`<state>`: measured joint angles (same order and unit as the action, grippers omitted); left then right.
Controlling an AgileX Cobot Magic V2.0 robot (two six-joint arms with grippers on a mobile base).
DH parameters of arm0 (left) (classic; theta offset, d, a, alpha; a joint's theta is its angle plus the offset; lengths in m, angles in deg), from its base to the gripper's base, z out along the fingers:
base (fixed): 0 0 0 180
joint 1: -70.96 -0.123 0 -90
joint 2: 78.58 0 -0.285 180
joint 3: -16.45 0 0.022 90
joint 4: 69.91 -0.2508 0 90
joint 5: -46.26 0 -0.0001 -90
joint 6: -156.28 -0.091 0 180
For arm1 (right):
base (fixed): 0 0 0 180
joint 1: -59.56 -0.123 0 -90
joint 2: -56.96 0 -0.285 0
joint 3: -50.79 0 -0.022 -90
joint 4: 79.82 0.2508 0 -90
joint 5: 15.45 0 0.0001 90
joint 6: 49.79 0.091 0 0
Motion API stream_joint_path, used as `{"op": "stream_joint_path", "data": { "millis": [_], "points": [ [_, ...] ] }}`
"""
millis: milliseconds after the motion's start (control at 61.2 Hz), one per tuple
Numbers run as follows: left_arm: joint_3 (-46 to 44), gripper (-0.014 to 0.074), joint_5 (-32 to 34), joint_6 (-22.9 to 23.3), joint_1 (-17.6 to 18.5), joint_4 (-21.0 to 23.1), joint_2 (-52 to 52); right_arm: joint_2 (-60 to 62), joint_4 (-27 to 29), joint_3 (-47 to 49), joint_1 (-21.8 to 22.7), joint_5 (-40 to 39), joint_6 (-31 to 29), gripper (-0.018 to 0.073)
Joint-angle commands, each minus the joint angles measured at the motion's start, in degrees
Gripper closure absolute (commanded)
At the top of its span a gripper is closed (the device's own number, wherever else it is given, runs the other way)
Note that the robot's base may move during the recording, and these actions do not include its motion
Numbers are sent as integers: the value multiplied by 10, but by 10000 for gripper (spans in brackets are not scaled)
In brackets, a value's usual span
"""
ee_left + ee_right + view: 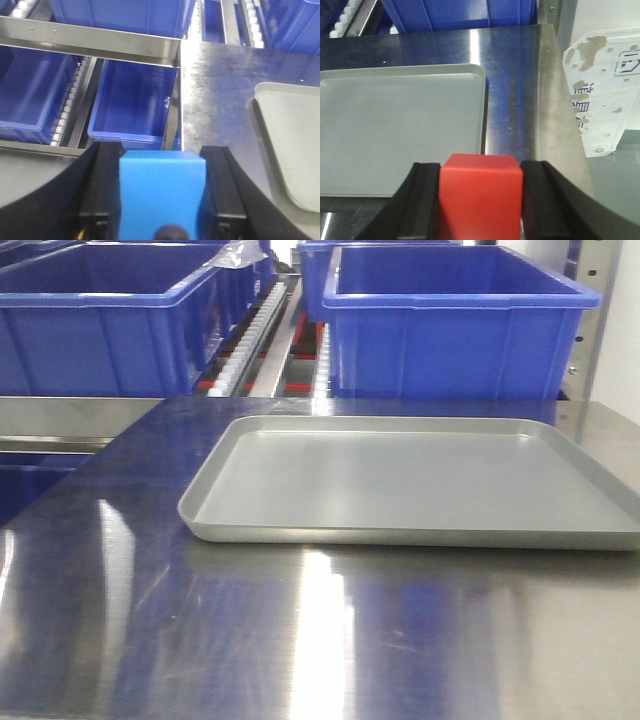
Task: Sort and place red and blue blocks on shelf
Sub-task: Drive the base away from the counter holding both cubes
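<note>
Small matte blue cube [162, 192] being clamped by left gripper [161, 157], brushed steel shelf rail [90, 40] beyond. Small matte red cube [480, 197] being clamped by right gripper [481, 167], by flat grey tray [395, 125] near-right corner. Risk: cube being released early, lost into open blue plastic bin [132, 102].

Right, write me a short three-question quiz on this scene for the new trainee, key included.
1. True or false: the grey tray has nothing on it.
2. The left hand grips a block coloured: A green, B blue, C yellow.
3. Fill in: the right hand is shut on the ___ block.

Key
1. True.
2. B: it holds the blue block.
3. Red: the red block sits between its fingers.
</note>
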<state>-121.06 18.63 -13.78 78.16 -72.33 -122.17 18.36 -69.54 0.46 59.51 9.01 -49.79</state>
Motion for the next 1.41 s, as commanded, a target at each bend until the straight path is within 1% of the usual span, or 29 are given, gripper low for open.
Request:
{"op": "stream_joint_path", "data": {
  "millis": [0,1389],
  "points": [
    [-17,461,47,5,2,0,0,0,4,17,3,-45,-4,501],
    [-17,461,47,5,2,0,0,0,4,17,3,-45,-4,501]
  ]
}}
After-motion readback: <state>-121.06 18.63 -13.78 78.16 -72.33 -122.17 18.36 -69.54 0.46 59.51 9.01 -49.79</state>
